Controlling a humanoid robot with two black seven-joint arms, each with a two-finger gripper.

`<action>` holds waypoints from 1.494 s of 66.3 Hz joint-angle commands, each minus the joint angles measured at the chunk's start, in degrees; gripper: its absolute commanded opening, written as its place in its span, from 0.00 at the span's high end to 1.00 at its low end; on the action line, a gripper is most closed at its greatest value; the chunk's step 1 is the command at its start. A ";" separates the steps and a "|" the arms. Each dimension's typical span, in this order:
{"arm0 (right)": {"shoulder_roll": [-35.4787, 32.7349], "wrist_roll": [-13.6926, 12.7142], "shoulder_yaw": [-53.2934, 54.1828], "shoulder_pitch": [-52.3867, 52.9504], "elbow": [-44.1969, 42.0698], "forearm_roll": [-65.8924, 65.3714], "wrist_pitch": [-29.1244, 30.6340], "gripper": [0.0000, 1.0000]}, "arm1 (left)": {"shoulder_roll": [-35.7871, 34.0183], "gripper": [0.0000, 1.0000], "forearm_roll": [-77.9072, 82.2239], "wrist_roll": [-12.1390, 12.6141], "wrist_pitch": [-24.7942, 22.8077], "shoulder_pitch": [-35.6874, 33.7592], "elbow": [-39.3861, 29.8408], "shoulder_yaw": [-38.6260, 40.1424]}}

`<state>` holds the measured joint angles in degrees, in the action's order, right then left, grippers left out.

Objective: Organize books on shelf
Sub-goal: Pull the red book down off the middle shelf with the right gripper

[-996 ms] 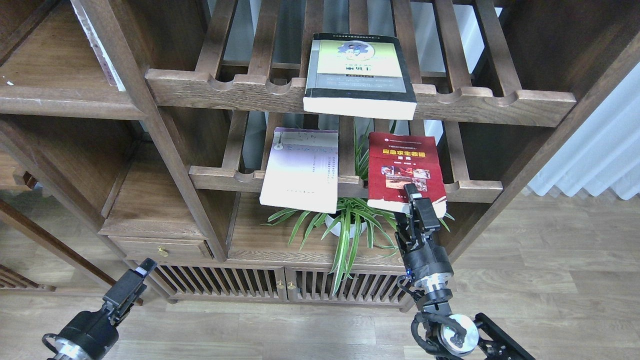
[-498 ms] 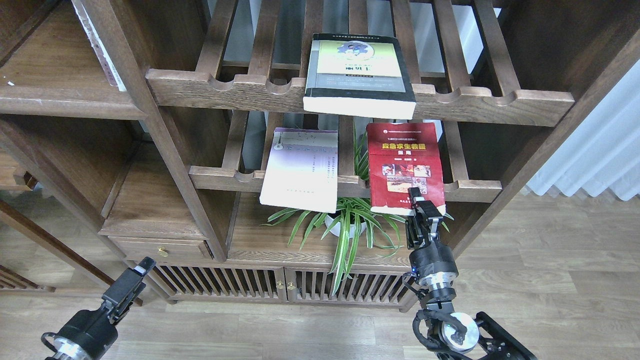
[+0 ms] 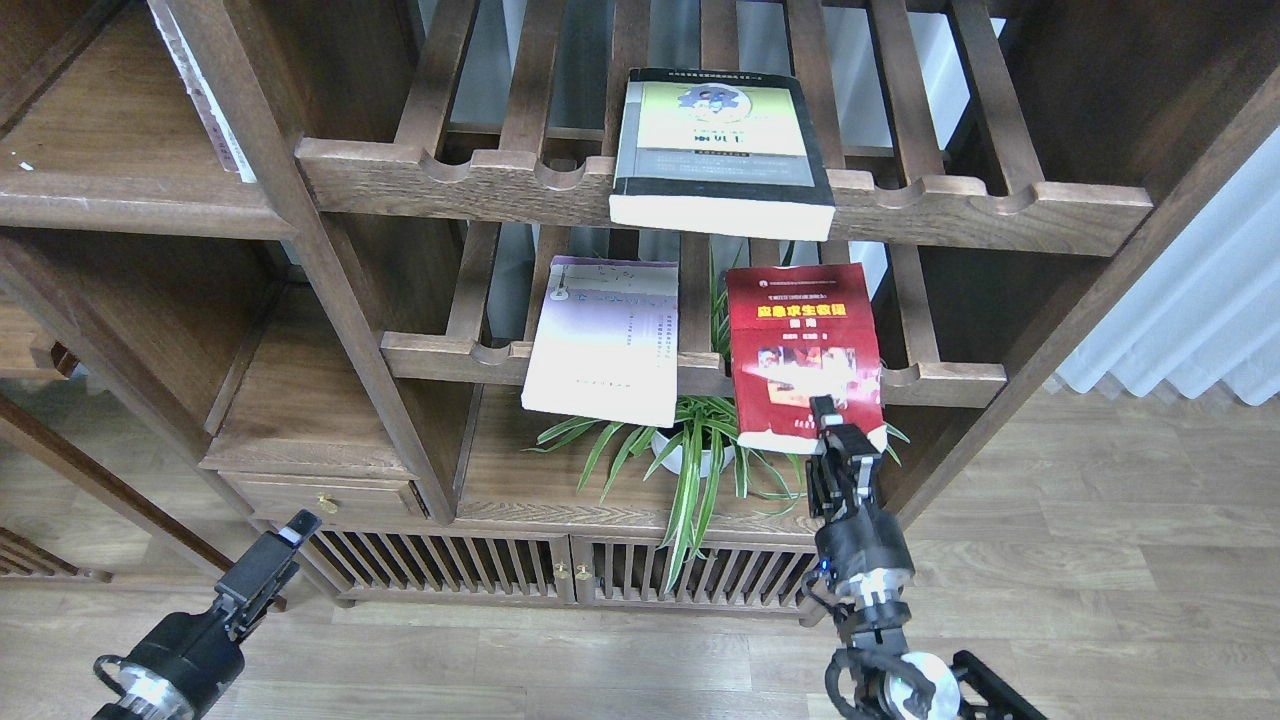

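Observation:
The red book (image 3: 803, 340) with a yellow title lies tilted over the front rail of the lower slatted rack (image 3: 950, 382). My right gripper (image 3: 832, 425) is shut on its near bottom edge. The pale lavender-white book (image 3: 605, 340) lies on the same rack to the left, overhanging the rail. The black-grey book with a yellow panel (image 3: 720, 150) lies on the upper slatted rack (image 3: 480, 185), overhanging its rail. A flat dark-brown shelf board (image 3: 110, 195) is at the upper left. My left gripper (image 3: 292, 530) hangs low at the left, holding nothing; its fingers cannot be told apart.
A potted spider plant (image 3: 700, 450) stands under the lower rack, right below the red book. A thin book (image 3: 205, 95) leans upright against the post on the upper-left shelf. A drawer with a brass knob (image 3: 322, 497) and slatted cabinet doors (image 3: 560, 575) are below.
The red book has turned straight and its near end has come out toward me and down in view, slightly left, with my right gripper on it. The left arm has barely moved.

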<state>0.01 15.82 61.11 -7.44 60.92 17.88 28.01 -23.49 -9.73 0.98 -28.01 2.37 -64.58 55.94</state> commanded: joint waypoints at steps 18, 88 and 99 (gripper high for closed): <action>-0.01 -0.08 -3.89 -9.35 4.64 -3.02 -0.01 0.96 | 3.72 0.00 -0.12 -0.19 0.01 0.09 -0.10 -7.16; -0.01 -8.52 -16.19 -11.72 1.13 -6.19 -0.01 0.95 | 14.18 0.03 -0.56 -0.81 0.01 0.00 1.30 -21.14; -0.01 -9.23 -17.69 -11.72 1.13 -6.36 -0.01 0.95 | 15.85 0.15 -0.55 -0.37 0.01 -0.26 3.24 -21.23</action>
<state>0.00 6.94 44.22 -19.16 62.08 11.66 28.00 -8.76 -10.25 0.27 -28.01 2.32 -62.97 34.87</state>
